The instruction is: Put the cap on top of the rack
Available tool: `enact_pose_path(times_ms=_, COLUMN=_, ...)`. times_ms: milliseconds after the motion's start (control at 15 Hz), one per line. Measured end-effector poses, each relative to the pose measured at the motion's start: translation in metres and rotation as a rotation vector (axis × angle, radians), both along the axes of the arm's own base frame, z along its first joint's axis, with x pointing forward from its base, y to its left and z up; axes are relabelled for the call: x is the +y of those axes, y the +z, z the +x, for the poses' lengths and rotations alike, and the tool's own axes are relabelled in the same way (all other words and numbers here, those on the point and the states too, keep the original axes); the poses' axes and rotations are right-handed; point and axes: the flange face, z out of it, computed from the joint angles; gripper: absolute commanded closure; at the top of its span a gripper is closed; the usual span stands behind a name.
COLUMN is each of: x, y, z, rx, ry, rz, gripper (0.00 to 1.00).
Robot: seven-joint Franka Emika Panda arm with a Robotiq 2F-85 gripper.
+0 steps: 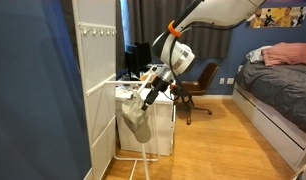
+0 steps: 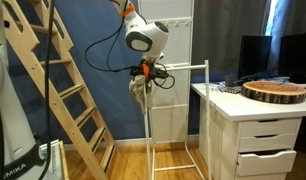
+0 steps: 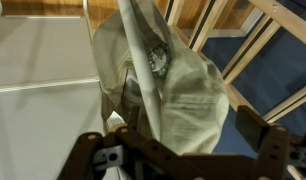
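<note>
The cap (image 3: 168,85) is pale khaki with a round badge. It hangs draped over a white bar of the rack (image 3: 133,40) in the wrist view. In both exterior views it droops from the rack's top corner (image 1: 139,122) (image 2: 141,90). The rack is a white tube frame (image 2: 183,65) (image 1: 123,152). My gripper (image 3: 178,145) is open, with the left finger overlapping the cap's opening and the right finger beyond its crown in the wrist view. It sits just above the cap in both exterior views (image 1: 149,96) (image 2: 145,70).
A white drawer cabinet (image 2: 258,135) (image 1: 158,125) with a wooden slab (image 2: 275,91) stands beside the rack. A wooden ladder (image 2: 63,90) leans near it. A white pegboard panel (image 1: 96,70), an office chair (image 1: 198,85) and a bed (image 1: 278,95) are around.
</note>
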Motion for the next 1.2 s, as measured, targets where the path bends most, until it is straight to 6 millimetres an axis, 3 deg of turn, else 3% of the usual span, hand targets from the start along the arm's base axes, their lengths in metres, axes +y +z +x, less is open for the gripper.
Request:
enact_pose_path(times_ms=600, x=0.005, y=0.000, z=0.003, rx=0.020, ry=0.029, rz=0.029, gripper=0.98)
enact_pose_path(times_ms=933, x=0.008, y=0.019, z=0.003, rx=-0.011, ry=0.036, rz=0.035, gripper=0.99)
enact_pose_path(times_ms=1200, x=0.018, y=0.057, z=-0.002, rx=-0.078, ry=0.059, rz=0.043, gripper=0.99)
